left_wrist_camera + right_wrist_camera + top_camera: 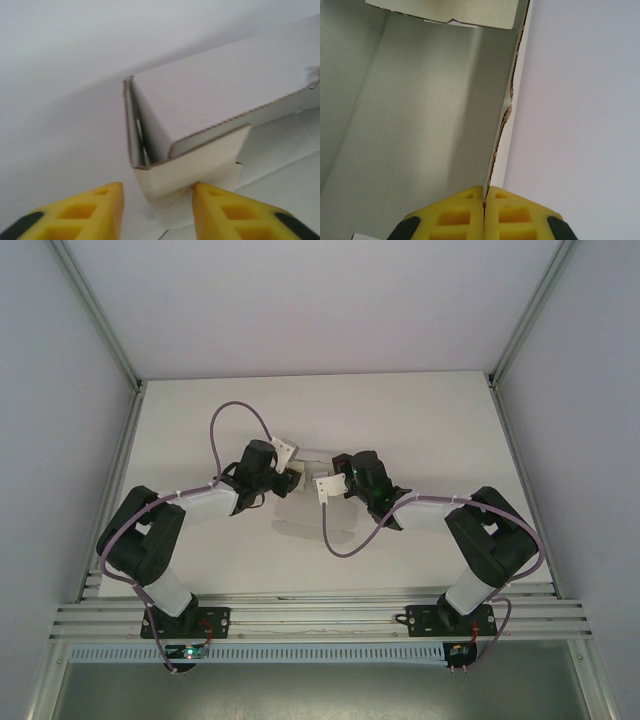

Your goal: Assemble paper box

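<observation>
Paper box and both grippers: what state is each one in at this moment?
paper box: partly assembled, walls folded up, end flap sticking out, not tucked in.
left gripper: open, fingers on either side of the end flap, not clamped.
right gripper: shut, fingers pinching the edge of a box wall.

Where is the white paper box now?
The white paper box is mid-table in top view: right gripper pinches its edge, left gripper straddles its end flap.
</observation>
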Motion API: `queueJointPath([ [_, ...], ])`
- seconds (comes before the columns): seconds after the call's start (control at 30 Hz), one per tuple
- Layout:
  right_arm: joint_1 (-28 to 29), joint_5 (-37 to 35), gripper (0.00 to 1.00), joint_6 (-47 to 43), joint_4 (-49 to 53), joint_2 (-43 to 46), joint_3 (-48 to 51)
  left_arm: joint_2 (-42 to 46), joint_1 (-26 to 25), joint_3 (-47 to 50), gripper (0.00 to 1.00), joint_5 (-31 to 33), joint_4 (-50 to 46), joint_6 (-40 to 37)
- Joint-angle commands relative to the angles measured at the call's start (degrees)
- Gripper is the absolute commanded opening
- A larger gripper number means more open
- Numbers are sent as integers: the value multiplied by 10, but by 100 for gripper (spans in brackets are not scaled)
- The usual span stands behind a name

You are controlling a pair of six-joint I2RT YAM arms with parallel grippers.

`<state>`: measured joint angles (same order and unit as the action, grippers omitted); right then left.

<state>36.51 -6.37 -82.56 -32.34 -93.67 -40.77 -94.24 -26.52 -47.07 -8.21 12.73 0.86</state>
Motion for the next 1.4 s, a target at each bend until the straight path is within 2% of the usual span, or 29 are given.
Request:
queueJointPath([
  [0.0,5,18,0,3,40,5,-6,-16,5,-8,46,76,-43,21],
  [0.07,4,18,0,3,42,7,-6,-18,6,-4,51,85,-36,23],
  [0.13,4,16,0,4,44,8,-6,-24,7,-12,52,95,-44,28],
  [0.2,5,19,0,5,44,9,-6,-32,11,-14,54,60,-28,23],
  [0.33,6,32,0,9,47,15,-5,-48,13,-21,55,-56,18,11],
  [0.4,5,35,0,13,50,17,-5,-52,15,-25,55,-82,33,8],
  [0.5,6,39,0,17,51,22,-5,-53,16,-28,48,-101,49,4],
  [0.63,5,41,0,21,63,22,-9,-54,16,-29,41,-84,73,16],
  [0.77,5,43,0,21,80,14,-16,-66,15,-41,43,-75,82,22],
  [0.9,6,43,0,26,101,11,-25,-86,13,-62,46,-33,75,30],
  [0.97,6,47,0,29,111,11,-28,-93,10,-64,41,-25,88,37],
  [1.07,5,47,0,31,120,9,-32,-96,8,-55,39,-19,119,41],
  [1.17,4,53,0,37,132,8,-38,-97,6,-45,32,27,154,46],
  [1.23,3,54,0,40,147,5,-44,-101,6,-42,31,30,169,45],
  [1.3,2,51,0,40,151,2,-47,-107,4,-50,30,31,164,44],
  [1.37,1,46,0,40,153,0,-48,-113,-3,-69,28,60,136,39],
])
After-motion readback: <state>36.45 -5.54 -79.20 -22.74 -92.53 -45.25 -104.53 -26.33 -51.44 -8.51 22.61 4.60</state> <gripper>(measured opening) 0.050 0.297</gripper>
